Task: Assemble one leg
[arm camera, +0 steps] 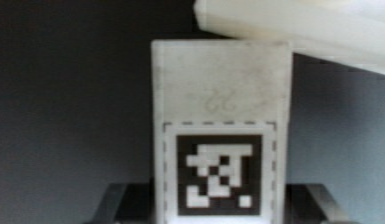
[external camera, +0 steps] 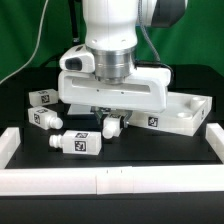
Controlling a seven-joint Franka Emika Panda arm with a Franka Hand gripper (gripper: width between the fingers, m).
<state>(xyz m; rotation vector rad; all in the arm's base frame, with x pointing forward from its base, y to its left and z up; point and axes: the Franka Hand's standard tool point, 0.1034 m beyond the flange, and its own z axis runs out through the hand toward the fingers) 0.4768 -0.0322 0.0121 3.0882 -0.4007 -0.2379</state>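
Note:
My gripper (external camera: 108,118) is low over the black table, just left of the big white panel (external camera: 185,112) in the exterior view. It is shut on a white leg (external camera: 113,127) with a tag on its side. In the wrist view this leg (arm camera: 217,100) stands between the dark fingers (arm camera: 128,200) and its far end meets the panel's edge (arm camera: 304,35). Three more legs lie loose at the exterior view's left: one at the back (external camera: 42,97), one in the middle (external camera: 45,118) and one nearer the front (external camera: 76,142).
A white raised border (external camera: 100,183) runs along the front of the table, with a corner block (external camera: 12,140) at the exterior view's left. A green backdrop and a cable stand behind.

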